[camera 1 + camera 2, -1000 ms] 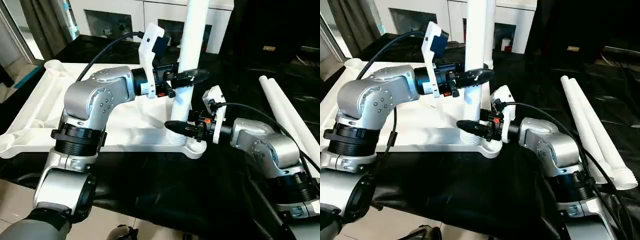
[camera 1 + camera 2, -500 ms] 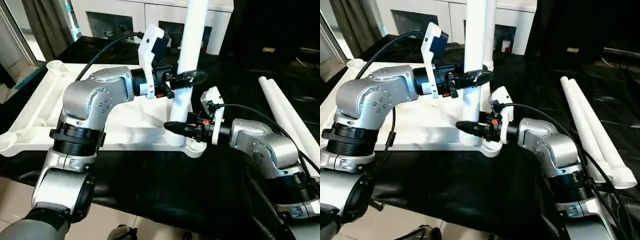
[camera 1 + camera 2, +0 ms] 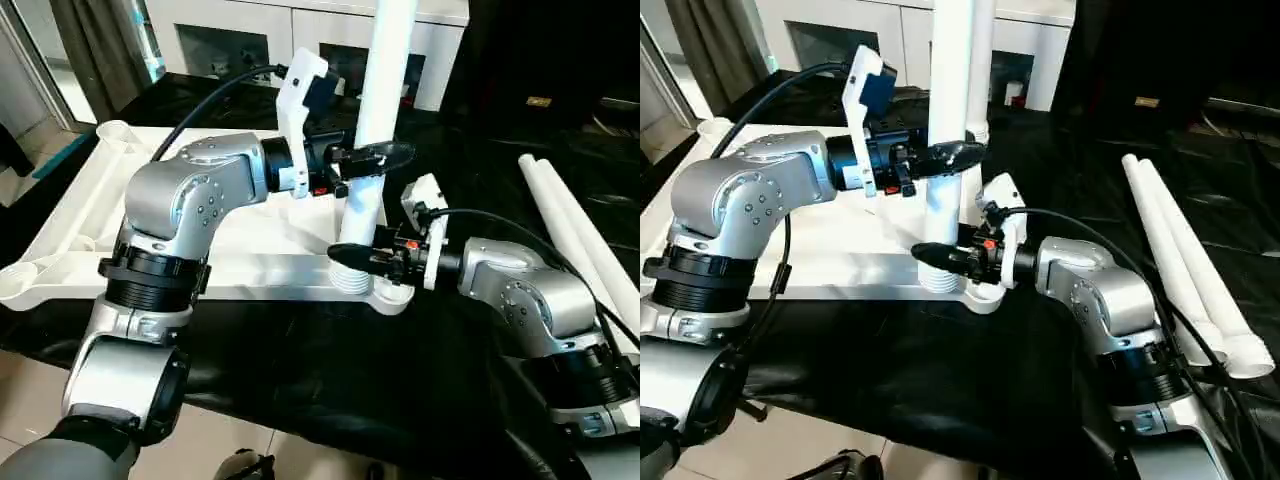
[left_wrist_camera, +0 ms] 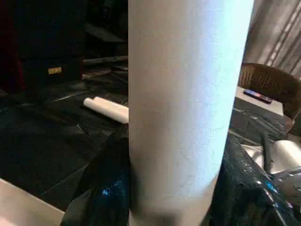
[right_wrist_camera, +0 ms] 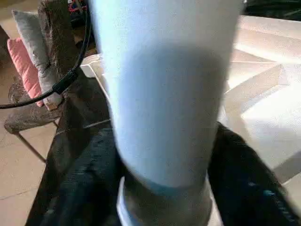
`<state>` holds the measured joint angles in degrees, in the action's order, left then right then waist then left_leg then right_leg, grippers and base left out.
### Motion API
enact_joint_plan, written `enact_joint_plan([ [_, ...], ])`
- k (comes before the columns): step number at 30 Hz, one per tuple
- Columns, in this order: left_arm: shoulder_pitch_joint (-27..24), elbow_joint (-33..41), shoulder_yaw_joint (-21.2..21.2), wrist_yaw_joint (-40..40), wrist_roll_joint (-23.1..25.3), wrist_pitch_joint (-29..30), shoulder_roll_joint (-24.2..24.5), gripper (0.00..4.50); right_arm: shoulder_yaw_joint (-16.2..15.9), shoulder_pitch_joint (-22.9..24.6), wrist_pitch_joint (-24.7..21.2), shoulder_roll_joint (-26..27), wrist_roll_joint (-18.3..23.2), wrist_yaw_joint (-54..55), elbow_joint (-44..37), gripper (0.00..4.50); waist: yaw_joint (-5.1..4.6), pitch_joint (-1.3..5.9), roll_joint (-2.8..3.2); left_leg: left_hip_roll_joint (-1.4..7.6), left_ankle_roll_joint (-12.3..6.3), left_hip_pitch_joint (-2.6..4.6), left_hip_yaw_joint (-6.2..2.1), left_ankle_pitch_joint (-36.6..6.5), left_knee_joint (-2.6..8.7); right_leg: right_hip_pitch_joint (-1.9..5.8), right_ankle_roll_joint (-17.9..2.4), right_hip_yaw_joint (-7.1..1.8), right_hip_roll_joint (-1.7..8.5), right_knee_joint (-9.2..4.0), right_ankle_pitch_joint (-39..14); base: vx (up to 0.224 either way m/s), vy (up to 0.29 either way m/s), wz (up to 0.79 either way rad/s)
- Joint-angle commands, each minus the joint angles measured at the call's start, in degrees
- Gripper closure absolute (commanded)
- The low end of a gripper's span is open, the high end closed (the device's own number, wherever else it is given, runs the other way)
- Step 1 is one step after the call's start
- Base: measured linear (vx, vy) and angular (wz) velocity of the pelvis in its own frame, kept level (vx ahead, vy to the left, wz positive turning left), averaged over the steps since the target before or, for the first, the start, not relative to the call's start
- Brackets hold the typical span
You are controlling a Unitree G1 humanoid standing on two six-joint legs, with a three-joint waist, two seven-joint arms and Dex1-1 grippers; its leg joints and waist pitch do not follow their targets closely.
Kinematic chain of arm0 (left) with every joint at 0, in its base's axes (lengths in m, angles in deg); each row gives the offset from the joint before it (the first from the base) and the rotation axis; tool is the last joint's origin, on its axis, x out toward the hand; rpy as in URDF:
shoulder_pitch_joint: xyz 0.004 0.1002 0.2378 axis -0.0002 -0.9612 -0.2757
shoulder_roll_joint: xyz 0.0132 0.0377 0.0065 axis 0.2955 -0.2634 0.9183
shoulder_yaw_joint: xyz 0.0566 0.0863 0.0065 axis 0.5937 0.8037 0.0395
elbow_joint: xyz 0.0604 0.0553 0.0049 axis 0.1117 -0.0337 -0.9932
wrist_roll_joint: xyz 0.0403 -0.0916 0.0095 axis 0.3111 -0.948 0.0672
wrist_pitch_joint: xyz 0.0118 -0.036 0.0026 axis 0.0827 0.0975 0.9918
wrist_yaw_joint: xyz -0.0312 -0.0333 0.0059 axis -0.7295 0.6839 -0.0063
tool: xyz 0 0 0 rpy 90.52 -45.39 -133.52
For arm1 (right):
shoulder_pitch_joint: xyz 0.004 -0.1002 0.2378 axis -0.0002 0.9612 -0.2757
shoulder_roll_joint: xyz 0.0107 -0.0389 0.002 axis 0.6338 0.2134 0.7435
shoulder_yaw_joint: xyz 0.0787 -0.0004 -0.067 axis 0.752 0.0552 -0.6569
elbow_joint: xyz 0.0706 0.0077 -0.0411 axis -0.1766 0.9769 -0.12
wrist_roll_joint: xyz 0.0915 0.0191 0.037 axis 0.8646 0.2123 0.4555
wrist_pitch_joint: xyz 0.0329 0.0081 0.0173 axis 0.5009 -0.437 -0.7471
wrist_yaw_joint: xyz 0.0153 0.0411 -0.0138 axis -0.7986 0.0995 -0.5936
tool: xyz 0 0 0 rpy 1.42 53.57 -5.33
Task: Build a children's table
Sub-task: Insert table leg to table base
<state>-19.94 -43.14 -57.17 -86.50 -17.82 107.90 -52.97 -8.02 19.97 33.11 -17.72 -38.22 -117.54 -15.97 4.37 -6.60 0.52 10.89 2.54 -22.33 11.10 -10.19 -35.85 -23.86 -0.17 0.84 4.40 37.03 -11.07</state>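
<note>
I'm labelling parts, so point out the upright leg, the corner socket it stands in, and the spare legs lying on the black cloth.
upright leg (image 3: 362, 205), left eye view, mid shaft
corner socket (image 3: 393, 296), left eye view, rounded rim
spare legs (image 3: 1180, 255), right eye view, middle of shafts

White table top (image 3: 250, 245), white upright leg (image 3: 375, 110), white spare legs (image 3: 575, 235), black cloth (image 3: 400, 370), silver forearms

The upright leg (image 3: 378, 110) ran off the top edge, its tip unseen. The left arm (image 3: 190, 200) covered part of the tabletop (image 3: 70, 215). The spare legs (image 3: 1185, 260) were cut by the right edge in the left eye view.
</note>
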Motion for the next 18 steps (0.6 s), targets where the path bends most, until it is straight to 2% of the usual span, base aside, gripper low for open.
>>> enact_joint_plan([
  [1,0.56,1.33,1.16,-1.69,-1.3,0.55,0.02,2.68,1.91,-0.25,0.28,-0.58,-0.53,1.38,0.45,1.52,0.28,6.58,-0.35,1.07,-1.87,0.91,-0.6,-3.46,3.4,3.82,-16.14,-1.39,2.39,-3.56,-0.64,0.0,0.0,0.0],
  [4,0.56,0.89,1.32,-1.67,-1.0,0.24,-0.05,2.68,1.97,-0.42,0.24,-0.51,-0.39,1.24,0.54,1.42,0.53,6.65,-0.37,1.05,-1.73,0.93,-0.6,-3.26,3.38,3.86,-15.99,-1.4,2.41,-3.5,-0.47,0.0,0.0,0.0],
  [5,0.52,0.88,1.37,-1.66,-0.93,0.17,-0.04,2.68,2.03,-0.38,0.05,-0.44,0.01,0.93,0.34,1.42,0.65,6.67,-0.2,1.07,-1.7,0.97,-0.61,-3.24,3.36,3.8,-16.01,-1.4,2.43,-3.48,-0.4,0.0,0.0,0.0],
  [14,0.41,0.89,1.35,-1.75,-0.65,-0.13,-0.13,2.68,1.48,0.16,-0.98,-0.69,1.16,-1.01,-1.1,1.42,0.83,6.7,-0.4,1.04,-1.89,0.91,-0.6,-3.09,3.35,3.88,-16.02,-1.39,2.44,-3.43,0.02,0.0,0.0,0.0],
  [15,0.39,0.87,1.37,-1.75,-0.63,-0.18,-0.12,2.68,1.4,0.2,-1.12,-0.74,1.3,-1.3,-1.2,1.42,0.79,6.63,-0.61,1.04,-1.94,0.87,-0.57,-3.11,3.37,3.86,-15.94,-1.4,2.4,-3.48,-0.11,0.0,0.0,0.0],
  [16,0.39,0.88,1.35,-1.74,-0.67,-0.16,-0.13,2.68,1.34,0.25,-1.3,-0.8,1.5,-1.6,-1.3,1.42,0.85,6.66,-0.51,1.05,-1.94,0.91,-0.6,-3.1,3.36,3.86,-15.96,-1.39,2.43,-3.43,-0.2,0.0,0.0,0.0],
  [17,0.38,0.92,1.34,-1.77,-0.71,-0.13,-0.12,2.68,1.3,0.3,-1.39,-0.85,1.66,-1.87,-1.38,1.68,0.83,6.68,-0.48,1.05,-1.97,0.9,-0.59,-2.93,3.34,3.85,-15.94,-1.39,2.4,-3.4,-0.08,0.0,0.0,0.0],
  [18,0.38,0.94,1.32,-1.82,-0.72,-0.11,-0.12,2.68,1.29,0.32,-1.45,-0.88,1.74,-2.04,-1.42,1.68,0.84,6.7,-0.52,1.05,-2.03,0.91,-0.6,-2.83,3.34,3.85,-15.96,-1.38,2.42,-3.39,0.0,0.0,0.0,0.0],
])
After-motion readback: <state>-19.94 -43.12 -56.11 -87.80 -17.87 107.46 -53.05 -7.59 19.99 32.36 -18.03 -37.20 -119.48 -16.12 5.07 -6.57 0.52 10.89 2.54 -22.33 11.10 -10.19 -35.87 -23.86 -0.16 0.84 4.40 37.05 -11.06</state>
